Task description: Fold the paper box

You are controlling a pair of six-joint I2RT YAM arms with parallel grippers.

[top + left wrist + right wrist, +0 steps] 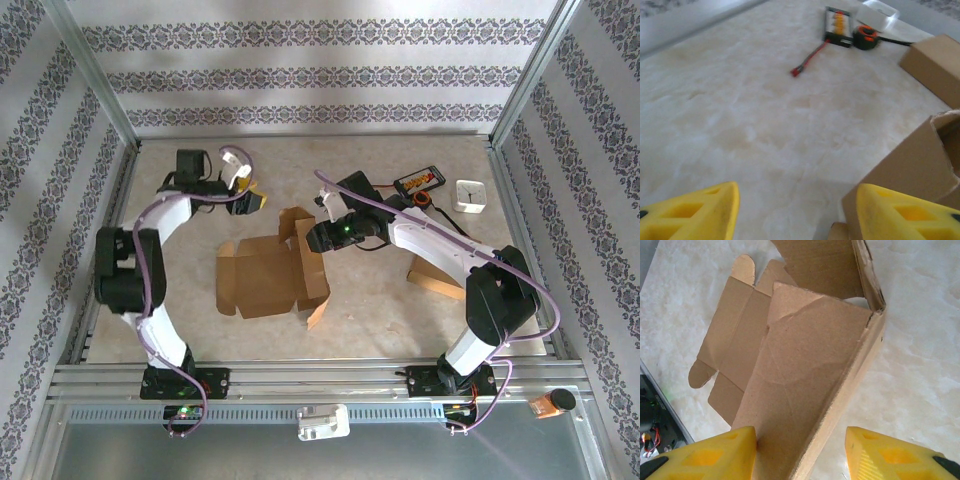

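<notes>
The pale, marbled table (380, 310) carries a flat-cut brown paper box (262, 280), partly raised. Most of its panels lie open on the table to the left of the right claw (308, 237), with rounded tabs sticking out at the edges.

Seen from the right wrist, the right claw (800, 436) stands about half wide and straddles one raised wall of the box (805, 365). One yellow finger (715, 455) touches the wall's face. The other finger is apart from the wall's edge, with bare table showing in the gap, so the wall sits between the fingers without being pinched.

The left claw (255, 200) hovers at the box's far corner. From the left wrist, this claw (797, 192) stands wide, with bare table between its yellow fingers (695, 215). A standing box wall (910, 165) is just beside one of them.

Beyond the left claw, well apart, lie a second brown cardboard piece (935, 62), a white square clock (470, 195), a black battery pack with a yellow label (837, 22) trailing a red-tipped lead, and a small round orange-and-black object (865, 37).
</notes>
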